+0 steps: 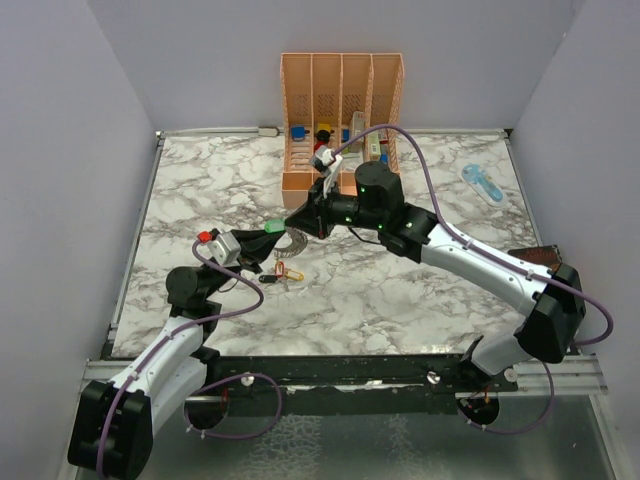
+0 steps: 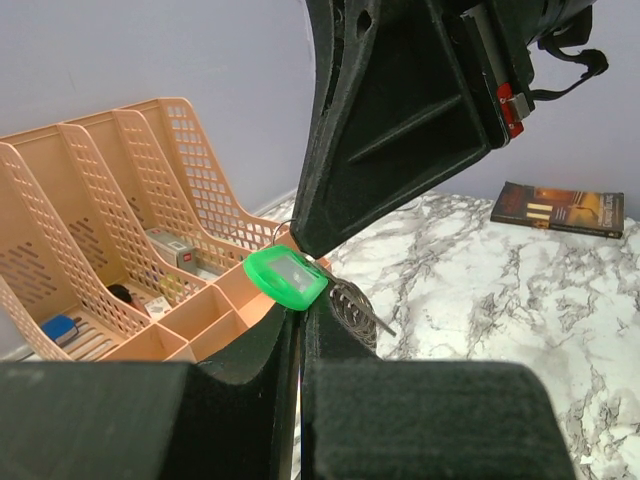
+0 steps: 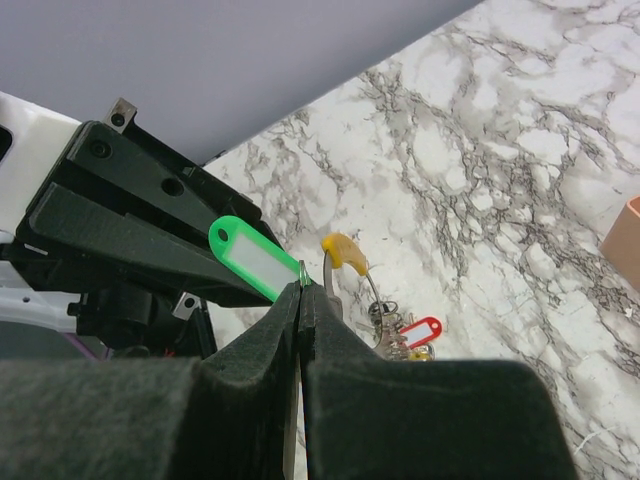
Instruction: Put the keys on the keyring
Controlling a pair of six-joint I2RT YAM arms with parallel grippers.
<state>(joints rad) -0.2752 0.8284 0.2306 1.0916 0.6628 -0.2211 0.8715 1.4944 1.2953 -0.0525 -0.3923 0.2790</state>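
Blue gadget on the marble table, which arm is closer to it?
Right. The right arm lies just on the near side of the blue gadget; the left arm is far across the table, on the opposite side.

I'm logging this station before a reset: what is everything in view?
green-tagged key: one, green, held up mid-table
keyring: one, yellow and silvery, beside that key
other keys: small bunch, red and yellow tags, below the keyring
organiser: one, peach, table's back, small items inside
gadget: one, light blue, back right
book: one, brown, right edge
table: one, grey-veined marble, under everything
left claw: one, black, shut on the green-tagged key
right claw: one, black, shut on the keyring
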